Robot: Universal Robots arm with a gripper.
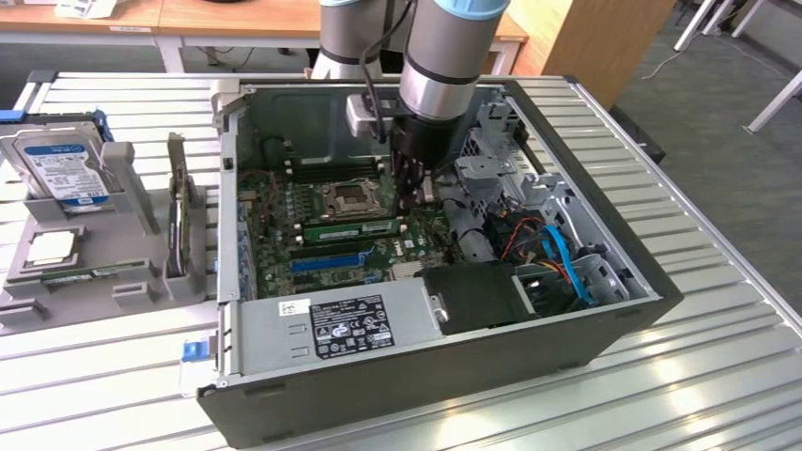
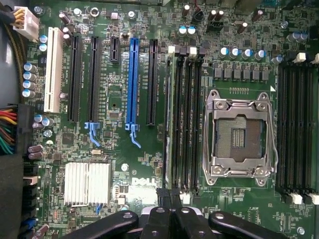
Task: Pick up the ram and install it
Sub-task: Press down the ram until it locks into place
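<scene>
Green ram (image 1: 352, 227) stands seated in a motherboard (image 1: 329, 246) slot inside the open computer case (image 1: 414, 390), just beside the empty processor socket (image 1: 347, 199). Right of it, the gripper (image 1: 418, 199) hangs clenched, holding nothing, above the stick's end.

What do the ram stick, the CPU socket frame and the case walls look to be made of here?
The ram: green circuit board, matte, with dark chips along it; likely fibreglass laminate. The CPU socket frame: bright silvery metal, glossy with reflections. The case walls: dark grey with a dull finish, probably painted sheet metal, though plastic cladding cannot be ruled out.
</scene>
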